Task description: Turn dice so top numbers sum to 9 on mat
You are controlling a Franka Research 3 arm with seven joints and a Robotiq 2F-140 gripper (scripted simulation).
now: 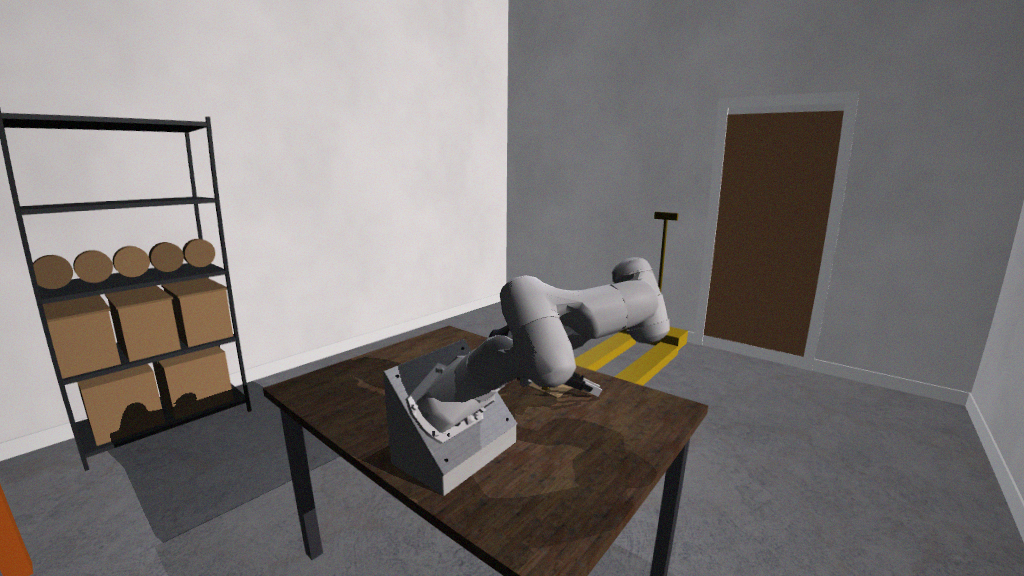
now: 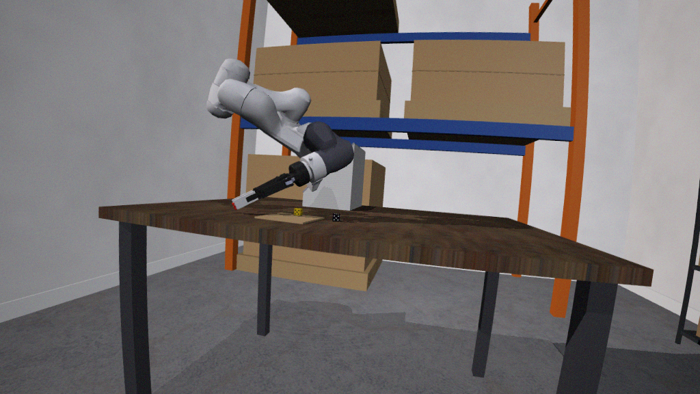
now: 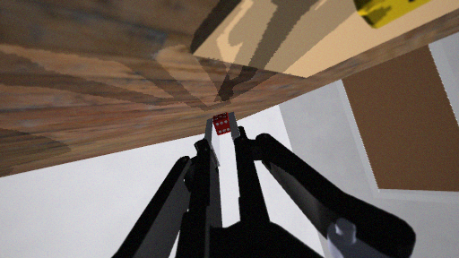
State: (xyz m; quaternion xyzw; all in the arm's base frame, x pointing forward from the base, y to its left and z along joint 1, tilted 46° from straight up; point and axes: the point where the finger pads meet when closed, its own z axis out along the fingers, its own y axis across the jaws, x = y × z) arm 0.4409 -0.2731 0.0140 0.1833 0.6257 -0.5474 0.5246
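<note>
My gripper (image 3: 223,124) is shut on a small red die (image 3: 221,124) with white pips, held between the fingertips. In the exterior view the gripper (image 2: 238,202) reaches low and nearly level, just above the table, left of the tan mat (image 2: 288,218). A yellow die (image 2: 297,211) lies on the mat; it also shows at the top right of the wrist view (image 3: 387,9), with the mat (image 3: 287,36). A black die (image 2: 335,217) lies on the table just right of the mat, off it. In the top view the arm hides the dice; the gripper tip (image 1: 591,389) shows.
The grey robot base block (image 1: 443,415) stands on the wooden table near the mat. The table's far edge runs close behind the gripper. Shelves with cardboard boxes (image 2: 415,83) stand behind the table, and a brown door (image 1: 773,229) is in the far wall.
</note>
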